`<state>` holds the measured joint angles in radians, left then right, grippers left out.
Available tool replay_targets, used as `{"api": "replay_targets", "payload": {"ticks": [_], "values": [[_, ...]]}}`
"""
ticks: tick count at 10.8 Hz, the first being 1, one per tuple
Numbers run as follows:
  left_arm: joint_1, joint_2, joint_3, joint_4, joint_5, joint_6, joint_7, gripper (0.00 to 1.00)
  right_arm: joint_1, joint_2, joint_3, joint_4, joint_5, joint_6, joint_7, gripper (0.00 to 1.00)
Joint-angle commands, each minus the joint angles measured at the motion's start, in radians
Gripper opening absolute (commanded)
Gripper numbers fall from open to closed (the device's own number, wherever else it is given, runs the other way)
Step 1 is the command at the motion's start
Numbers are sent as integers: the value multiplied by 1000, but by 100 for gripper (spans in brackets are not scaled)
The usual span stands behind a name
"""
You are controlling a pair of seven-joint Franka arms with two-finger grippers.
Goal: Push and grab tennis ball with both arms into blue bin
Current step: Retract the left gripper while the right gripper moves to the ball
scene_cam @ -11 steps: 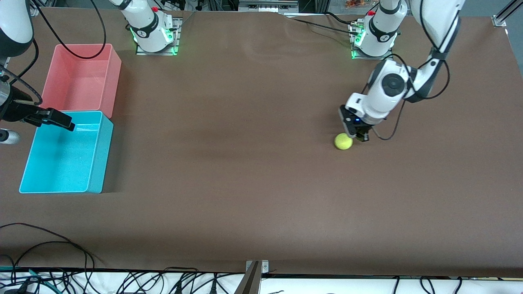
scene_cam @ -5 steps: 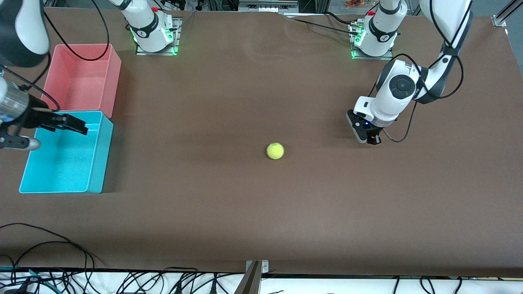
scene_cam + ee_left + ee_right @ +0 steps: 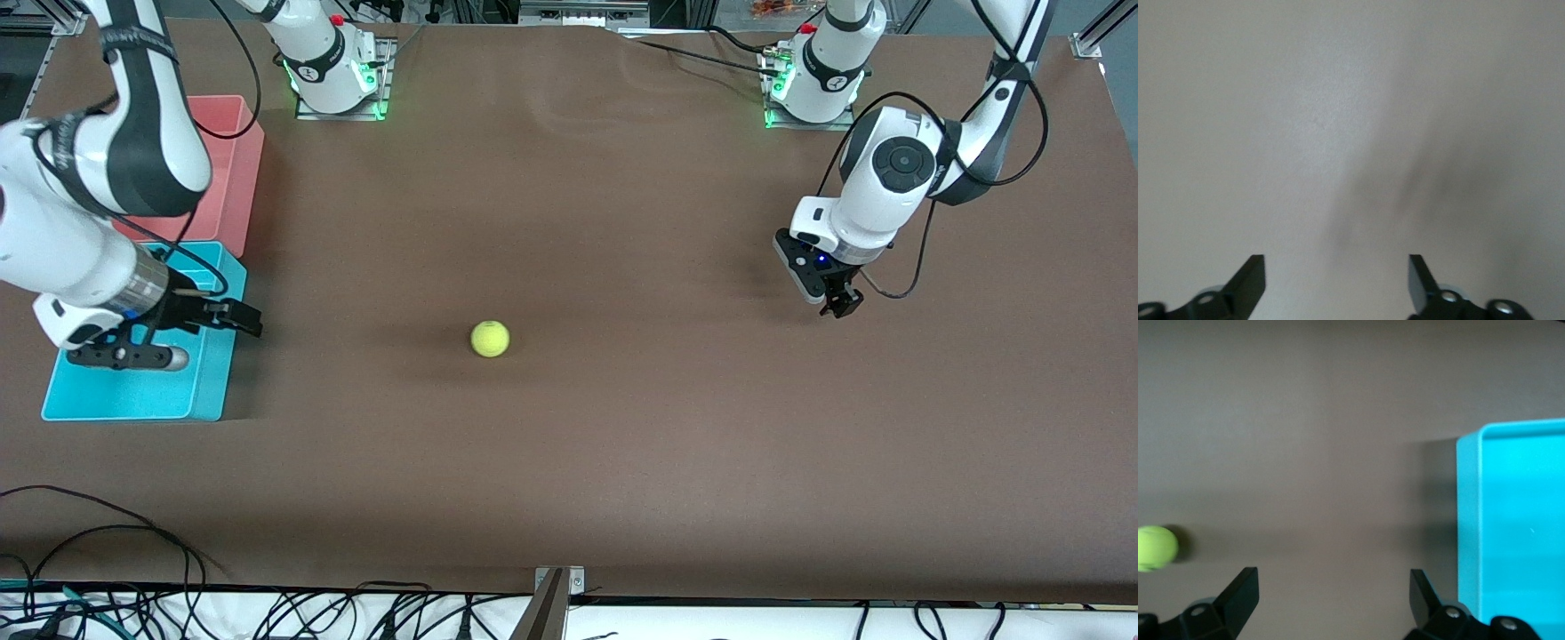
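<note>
We are viewing the small fuzzy yellow-green tennis ball point(image 3: 490, 339) lying free on the brown table point(image 3: 569, 462), between the two grippers and somewhat closer to the bright cyan-blue rectangular plastic bin point(image 3: 133, 396) than to the left arm's base. No finger is touching it.

The right gripper point(image 3: 233, 318) is hovering over the wall of the blue bin that faces the ball, its fingers spread wide and empty. In the right wrist view the tennis ball point(image 3: 1155, 548) is showing just off one open fingertip, with the blue bin wall point(image 3: 1469, 520) off the other, so the ball is lying straight out from the bin along the line on which this gripper is reaching.

The left gripper point(image 3: 840, 302) is hanging low toward the left arm's end of the table, well apart from the ball; its fingers point(image 3: 1248, 280) are standing spread over bare tabletop, holding nothing.

We judge the right arm to be the nearer and the natural one to take the grab. A ball has no long axis and no facing, so any closing direction is serving equally; what matters is centring the open fingers over it.
</note>
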<state>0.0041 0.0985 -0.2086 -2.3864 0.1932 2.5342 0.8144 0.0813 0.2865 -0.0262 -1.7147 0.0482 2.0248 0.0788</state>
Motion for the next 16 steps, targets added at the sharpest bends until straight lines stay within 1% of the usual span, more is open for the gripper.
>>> {"api": "replay_targets", "payload": {"ticks": [1,2,4,5,6,7,8,10,12,13,15,16], "values": [[8,-161,-3,-30,25,-81,-14,100,-6,121,6,9,21,237,-5,100],[7,-192,-3,-27,25,-89,-14,100,-9,170,6,9,21,337,-7,100],[10,-244,-3,-24,25,-110,-11,100,-3,253,6,7,21,422,-13,100],[10,-278,-5,-17,25,-132,-12,100,2,273,6,7,21,428,-16,100],[8,-290,-5,-2,25,-137,-9,100,2,278,8,7,19,428,-17,100],[4,-305,-6,22,19,-184,-3,100,3,278,8,9,19,417,-22,100],[1,-309,-9,77,11,-278,-4,100,5,267,20,9,19,369,-48,100],[0,-312,-21,191,8,-441,-15,100,3,232,20,-3,21,306,-88,100],[5,-327,-20,265,-3,-573,-30,100,2,255,20,-23,19,328,-99,100],[10,-332,-14,317,-20,-641,-35,100,-5,272,20,-20,10,339,-156,100],[10,-344,-2,403,-31,-748,-40,100,-20,276,19,-16,10,328,-354,100],[16,-347,-2,436,-31,-799,-61,100,-20,275,19,-14,7,318,-507,100]]}}
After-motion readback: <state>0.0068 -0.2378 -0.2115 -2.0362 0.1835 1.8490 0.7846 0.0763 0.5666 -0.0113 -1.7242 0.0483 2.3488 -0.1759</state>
